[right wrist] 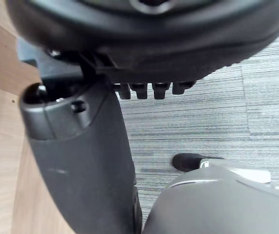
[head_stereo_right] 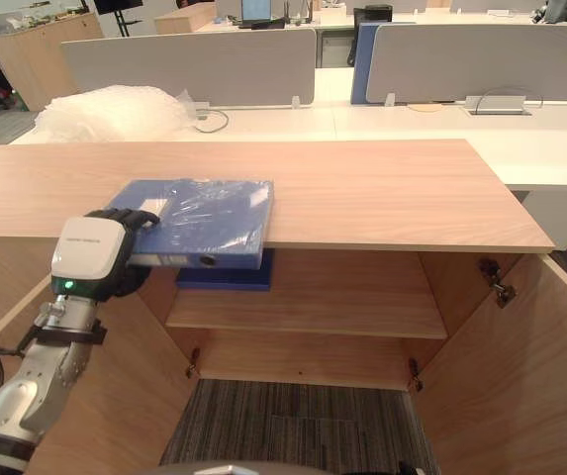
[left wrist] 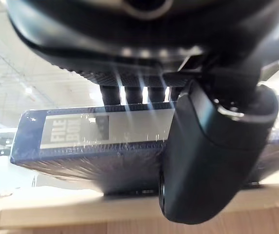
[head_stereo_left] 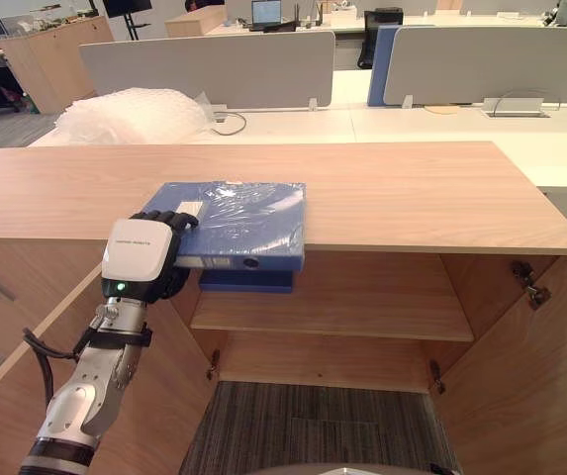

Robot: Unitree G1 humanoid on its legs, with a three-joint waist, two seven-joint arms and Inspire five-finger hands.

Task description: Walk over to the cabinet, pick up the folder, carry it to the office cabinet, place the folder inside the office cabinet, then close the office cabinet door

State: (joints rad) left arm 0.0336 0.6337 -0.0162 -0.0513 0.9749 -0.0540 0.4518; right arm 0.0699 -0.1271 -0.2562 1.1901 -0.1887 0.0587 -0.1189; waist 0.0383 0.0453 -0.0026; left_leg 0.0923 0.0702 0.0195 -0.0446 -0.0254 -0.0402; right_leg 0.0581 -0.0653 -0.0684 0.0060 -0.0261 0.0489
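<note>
A blue folder (head_stereo_left: 248, 218) in clear plastic lies flat on the wooden cabinet top (head_stereo_left: 402, 193), its labelled spine overhanging the front edge. My left hand (head_stereo_left: 140, 252) is at the folder's front left corner. Its fingers curl over the cover and its thumb (left wrist: 212, 156) crosses the spine (left wrist: 105, 141) from below, and it is closing on the folder. In the right wrist view my right hand (right wrist: 81, 161) hangs over grey carpet, fingers relaxed, holding nothing.
The cabinet below stands open, one door swung out on the left (head_stereo_left: 6, 327) and one on the right (head_stereo_left: 540, 366). A second blue folder (head_stereo_left: 246, 281) lies on its inner shelf (head_stereo_left: 362, 307). Bubble wrap (head_stereo_left: 130, 116) and desk dividers (head_stereo_left: 214, 69) are behind.
</note>
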